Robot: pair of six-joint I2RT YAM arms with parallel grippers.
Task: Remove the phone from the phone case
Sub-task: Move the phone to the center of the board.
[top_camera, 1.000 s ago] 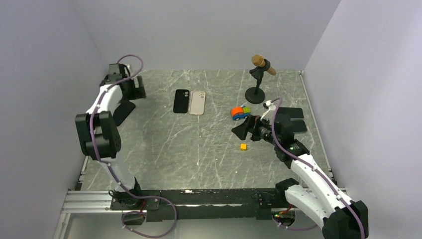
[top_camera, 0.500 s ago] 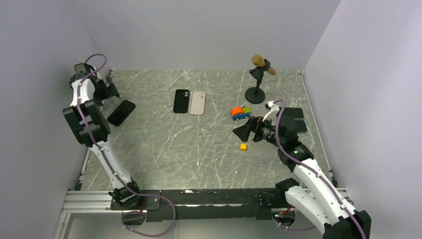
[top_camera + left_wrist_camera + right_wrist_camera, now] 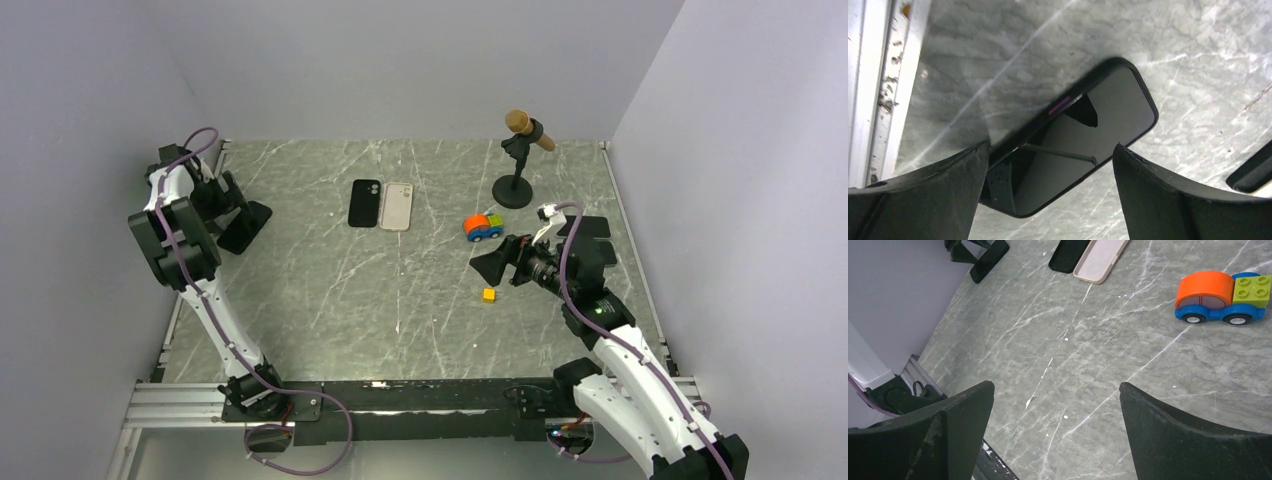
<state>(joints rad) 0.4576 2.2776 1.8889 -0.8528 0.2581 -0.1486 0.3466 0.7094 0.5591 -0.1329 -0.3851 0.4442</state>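
Observation:
A dark phone in a black case (image 3: 245, 228) lies screen up at the table's far left. In the left wrist view it (image 3: 1083, 145) lies slanted under my jaws, and a pink strip shows on its long edge. My left gripper (image 3: 230, 203) (image 3: 1052, 147) is open just above the phone's end, with one finger (image 3: 938, 195) over a corner of it and the other finger (image 3: 1188, 200) beside it. My right gripper (image 3: 492, 264) (image 3: 1056, 385) is open and empty above bare table at the right.
A black phone-shaped slab (image 3: 364, 204) and an empty beige case (image 3: 397, 207) lie side by side at the middle back. A toy car (image 3: 483, 227), a small yellow cube (image 3: 488, 294) and a microphone on a stand (image 3: 520, 160) are at the right. A wall and a metal rail (image 3: 878, 90) are close at the left.
My left arm swung left to the wall, uncovering the phone, then came back with the open gripper over the phone's end. The phone has not moved. The right arm drifted slightly right.

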